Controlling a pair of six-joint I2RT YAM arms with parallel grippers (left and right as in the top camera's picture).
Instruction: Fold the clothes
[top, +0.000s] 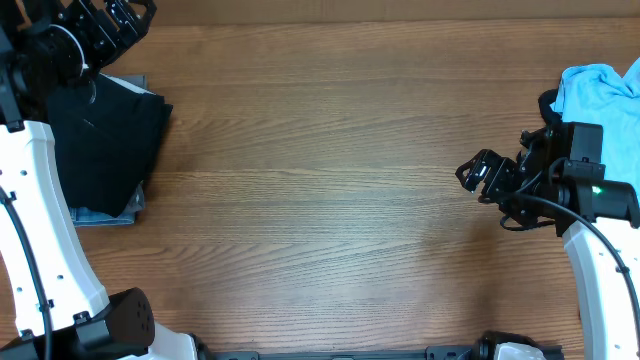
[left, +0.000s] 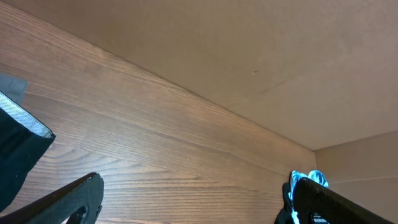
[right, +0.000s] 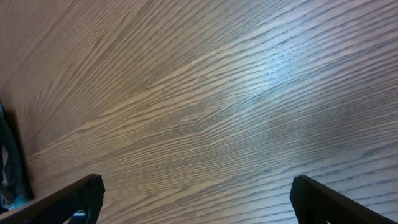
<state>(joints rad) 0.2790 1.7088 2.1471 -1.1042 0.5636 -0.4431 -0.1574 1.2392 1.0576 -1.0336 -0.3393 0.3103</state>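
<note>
The clothes lie in two places. A black garment (top: 105, 150) sits folded at the table's left edge on top of a denim piece (top: 100, 213). A light blue T-shirt (top: 600, 90) is bunched at the far right. My left gripper (top: 125, 22) hovers above the black garment's far end, open and empty. In the left wrist view the left gripper (left: 196, 199) spans bare wood, with the black garment (left: 15, 155) at the left edge. My right gripper (top: 478, 172) is open and empty over bare wood, left of the T-shirt. The right wrist view shows only tabletop between the right gripper's (right: 196, 196) wide-apart fingers.
The wooden table (top: 330, 180) stretches between the two piles. A brown wall (left: 249, 50) rises behind its far edge. A dark strip of cloth (right: 9, 168) shows at the left edge of the right wrist view.
</note>
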